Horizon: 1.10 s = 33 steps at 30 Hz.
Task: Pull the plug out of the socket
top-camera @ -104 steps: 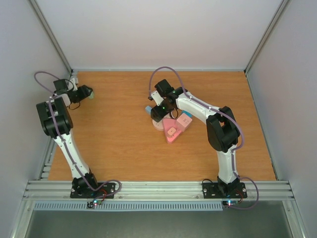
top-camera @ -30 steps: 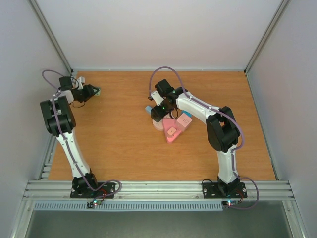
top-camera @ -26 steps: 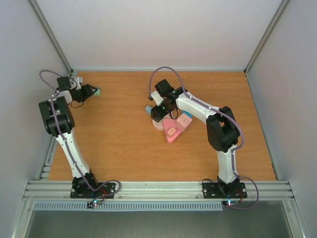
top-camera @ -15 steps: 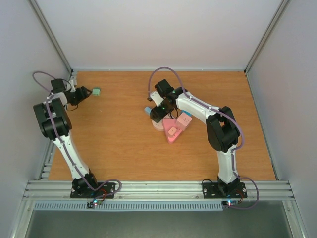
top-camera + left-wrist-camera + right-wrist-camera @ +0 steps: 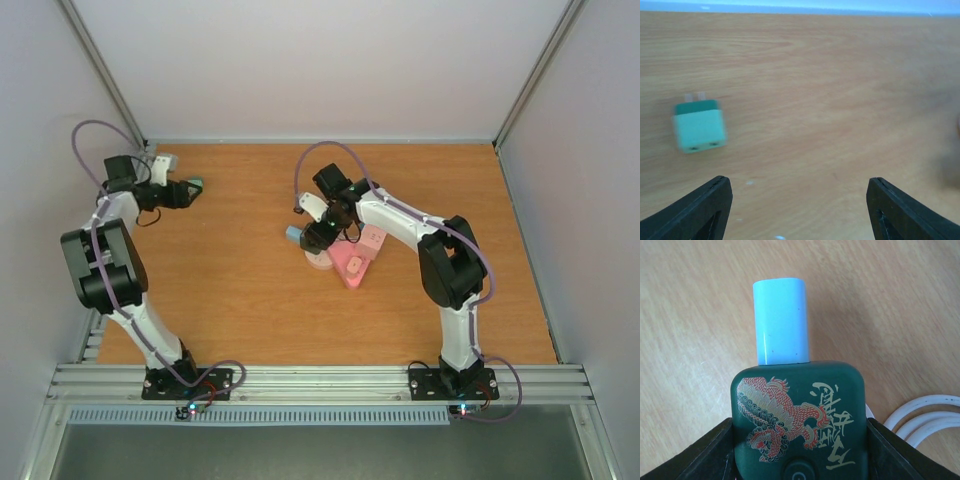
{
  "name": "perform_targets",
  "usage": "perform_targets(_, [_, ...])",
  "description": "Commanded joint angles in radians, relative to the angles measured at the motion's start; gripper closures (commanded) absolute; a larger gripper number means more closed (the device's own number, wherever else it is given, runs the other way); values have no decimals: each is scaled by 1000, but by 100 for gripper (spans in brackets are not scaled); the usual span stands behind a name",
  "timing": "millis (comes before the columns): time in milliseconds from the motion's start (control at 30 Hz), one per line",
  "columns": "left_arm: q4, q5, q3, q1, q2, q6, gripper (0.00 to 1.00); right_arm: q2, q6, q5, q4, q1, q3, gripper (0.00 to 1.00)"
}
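The left gripper (image 5: 797, 182) stands apart, the teal plug (image 5: 698, 125) loose ahead-left of it. The right gripper (image 5: 800, 426) clamps the dark green socket (image 5: 799, 390)

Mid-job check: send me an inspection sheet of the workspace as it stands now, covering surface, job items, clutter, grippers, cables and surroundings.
Surface: wooden table, no damage seen.
Job's things: dark green socket block with a light blue plug seated in it; green plug lying loose on the table, prongs exposed.
Clutter: pink blocks beside the right arm's wrist.
Grippers: left gripper open, short of the green plug, not touching; right gripper clamped on the socket block.
Cables: white cable looped beside the socket block; purple cables along both arms.
Surroundings: white walls; metal rail at the near edge.
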Motion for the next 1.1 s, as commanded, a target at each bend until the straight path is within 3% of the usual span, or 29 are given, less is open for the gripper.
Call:
perform_targets(0, [-91, 94, -99, -69, -88, 345, 24, 16, -62, -88, -150, 34, -94, 75])
perform_targets(200, [-89, 158, -199, -177, -188, 485, 25, -35, -126, -86, -155, 34, -192, 75])
perform_targets(367, [43, 183, -299, -298, -274, 461, 25, -79, -160, -76, -155, 28, -268, 75])
perform_targets(667, [426, 202, -494, -544, -346, 219, 25, -170, -201, -60, -156, 2, -389, 75])
perform_targets(800, [554, 217, -569, -623, -339, 211, 25, -218, -237, -52, -158, -14, -448, 75])
perform_targets(1067, [570, 228, -597, -759, -314, 312, 26, -291, -299, -35, -173, -48, -532, 75])
